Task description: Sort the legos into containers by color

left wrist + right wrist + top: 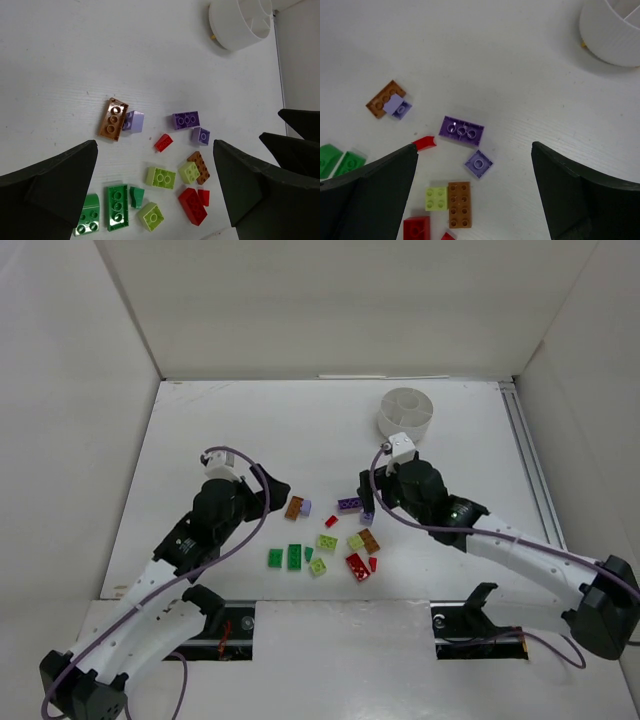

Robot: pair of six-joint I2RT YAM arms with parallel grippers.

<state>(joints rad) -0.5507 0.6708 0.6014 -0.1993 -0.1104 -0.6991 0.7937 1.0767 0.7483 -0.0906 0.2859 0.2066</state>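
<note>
Left end effector (155,142) and right end effector (474,147) hang open over legos (327,541) in front of the dish (405,430). Light, hard and slick, they probably need pinching across flat sides.

Top cam sits overhead behind my bases, far out. Both wrist cams look down close and share the purple plate (186,120) between my jaws, with the white dish (239,25) beyond.

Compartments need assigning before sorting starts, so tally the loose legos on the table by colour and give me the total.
green legos: 3
lime legos: 3
red legos: 3
orange-brown legos: 2
purple/lavender legos: 3
Total: 14
</note>
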